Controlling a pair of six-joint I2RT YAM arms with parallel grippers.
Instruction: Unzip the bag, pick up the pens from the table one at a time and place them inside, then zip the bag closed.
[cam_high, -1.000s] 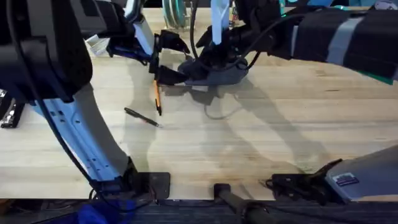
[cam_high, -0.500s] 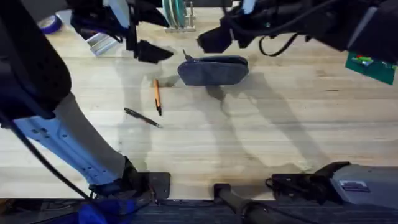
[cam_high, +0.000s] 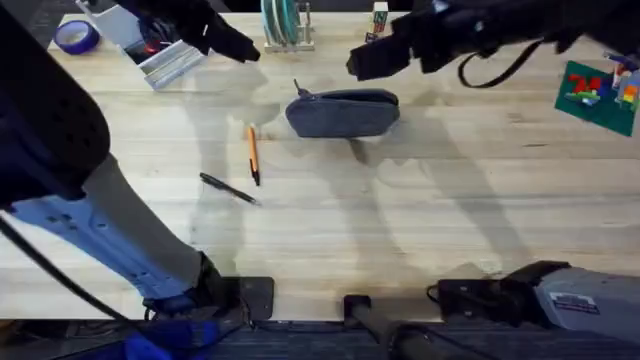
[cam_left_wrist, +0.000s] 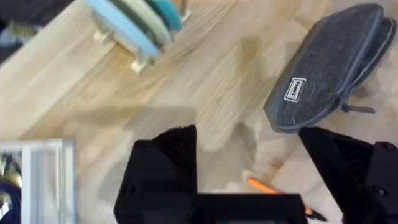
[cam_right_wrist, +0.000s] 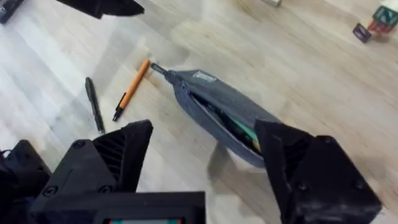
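Overhead view. The bag (cam_high: 343, 113) is seen lying on the counter (cam_high: 450, 220) in the upper middle of the frame, with its dark pull tab at the left end. In the right wrist view the bag (cam_right_wrist: 224, 115) is shown with its zipper parted along the top, and something green is visible inside the opening. The orange pen (cam_high: 253, 153) lies just left of and below the bag, roughly upright in the frame, dark tip toward the bottom; the black pen (cam_high: 228, 188) lies slanted below and to the left of it, near but apart. Both pens rest on the counter.

The left gripper (cam_high: 228, 42) is held above the counter at upper left, well apart from the bag — its jaws are seen spread wide and empty in the left wrist view (cam_left_wrist: 273, 171). The right gripper (cam_high: 375, 62) is seen at upper centre, just above the bag in the frame and clear of it; its jaws are likewise wide apart and hold nothing, as the right wrist view (cam_right_wrist: 202, 168) shows.

At the top edge a rack of plates (cam_high: 283, 22) stands behind the bag, and a roll of blue tape (cam_high: 76, 36) is seen at far upper left.
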